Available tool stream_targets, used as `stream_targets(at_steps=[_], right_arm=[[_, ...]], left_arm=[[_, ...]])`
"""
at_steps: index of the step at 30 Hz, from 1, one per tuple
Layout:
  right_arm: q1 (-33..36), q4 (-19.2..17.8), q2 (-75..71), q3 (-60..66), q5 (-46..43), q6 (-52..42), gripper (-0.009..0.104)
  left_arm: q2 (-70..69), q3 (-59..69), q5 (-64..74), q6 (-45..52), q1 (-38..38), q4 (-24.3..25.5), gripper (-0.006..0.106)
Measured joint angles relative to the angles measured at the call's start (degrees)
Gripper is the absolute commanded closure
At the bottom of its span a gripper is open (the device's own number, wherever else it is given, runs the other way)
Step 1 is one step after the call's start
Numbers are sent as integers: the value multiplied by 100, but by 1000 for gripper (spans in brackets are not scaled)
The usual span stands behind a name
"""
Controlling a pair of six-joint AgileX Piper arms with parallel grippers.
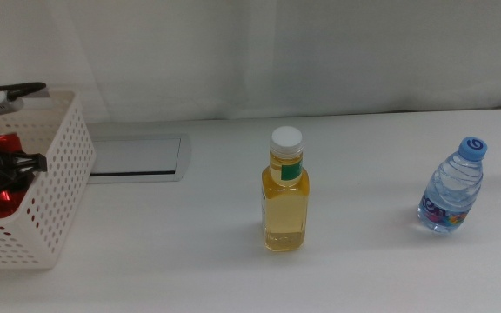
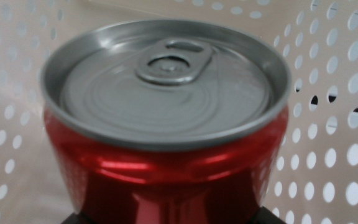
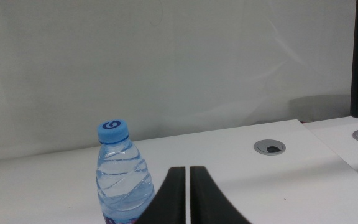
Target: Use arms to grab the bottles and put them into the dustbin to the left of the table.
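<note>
While one red can [image 2: 166, 124] sits in the dustbin [image 1: 55, 174], two bottles [image 1: 285, 196] stand outside.

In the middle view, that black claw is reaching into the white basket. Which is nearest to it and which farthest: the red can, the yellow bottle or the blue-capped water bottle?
From the left gripper, inside the white perforated basket:
1. Slim red can, in the basket, at the claw.
2. Yellow-liquid bottle with white cap, mid-table.
3. Clear blue-capped water bottle, far right.

red can [image 2: 166, 143] tilted inside dustbin [image 1: 55, 187], 9 o'clock | yellow bottle [image 1: 285, 193] upright, centre | water bottle [image 1: 451, 187] upright, 3 o'clock
</note>
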Motion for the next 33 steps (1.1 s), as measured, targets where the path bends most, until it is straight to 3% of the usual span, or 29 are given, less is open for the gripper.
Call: stream_targets(at_steps=[3, 6, 19, 25, 33], right_arm=[[0, 0, 0, 0, 0, 0, 98], [0, 0, 0, 0, 0, 20, 98], [0, 0, 0, 0, 0, 24, 98], [0, 0, 0, 0, 0, 24, 98], [0, 0, 0, 0, 0, -2, 98]], left_arm=[[0, 0, -104, 0, 0, 0, 24], [-62, -38, -334, 0, 0, -10, 8], [-1249, -49, -694, -48, 0, -245, 8], [-2608, -49, -763, 520, -773, -295, 8], [-4120, 488, -833, 809, -2385, -320, 8]])
